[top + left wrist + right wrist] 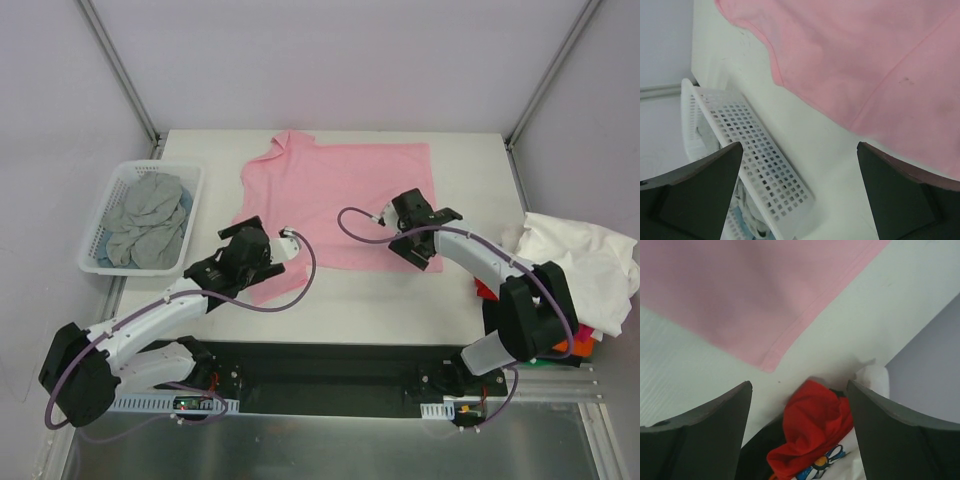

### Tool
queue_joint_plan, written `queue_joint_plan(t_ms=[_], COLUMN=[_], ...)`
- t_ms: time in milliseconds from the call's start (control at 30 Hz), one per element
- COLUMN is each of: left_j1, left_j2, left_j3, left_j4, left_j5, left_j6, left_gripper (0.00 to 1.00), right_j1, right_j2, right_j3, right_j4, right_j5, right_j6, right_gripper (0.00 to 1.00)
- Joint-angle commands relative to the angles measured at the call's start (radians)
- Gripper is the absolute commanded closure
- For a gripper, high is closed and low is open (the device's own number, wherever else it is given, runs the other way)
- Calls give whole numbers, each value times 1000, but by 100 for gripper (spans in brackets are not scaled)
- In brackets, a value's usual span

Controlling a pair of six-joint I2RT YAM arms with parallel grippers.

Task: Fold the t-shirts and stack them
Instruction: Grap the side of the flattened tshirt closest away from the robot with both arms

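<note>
A light pink t-shirt (340, 195) lies spread flat in the middle of the table. It also shows in the left wrist view (865, 60) and in the right wrist view (740, 290). My left gripper (252, 238) is open and empty, above the table by the shirt's lower left edge (799, 150). My right gripper (420, 250) is open and empty, over the shirt's lower right corner (799, 385). A grey t-shirt (150, 220) lies crumpled in the basket. A white t-shirt (580, 265) tops a pile at the right edge. A red t-shirt (815, 430) lies in that pile.
The white lattice basket (100, 215) stands at the left edge of the table and shows in the left wrist view (760, 165). Orange and magenta cloth (578, 348) peeks from under the right pile. Metal frame posts stand at the back corners.
</note>
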Motion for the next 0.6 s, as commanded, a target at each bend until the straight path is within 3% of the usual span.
queue_joint_plan(t_ms=[0,233,567], left_j1=[3,3,5], left_j2=[-77,-27,43], left_j3=[-39,-39,-53], left_j4=[-81,-162,-146], left_j5=[68,244,284], left_j6=[-106,-197,-214], left_gripper=[1,1,2], right_j1=[-3,-8,-87], right_j2=[-78,-69,70], right_j3=[-75,-137,-89], right_j4=[-1,-18,-5], right_j5=[-88,-177,-262], right_j6=[49,58,4], right_gripper=[21,27,37])
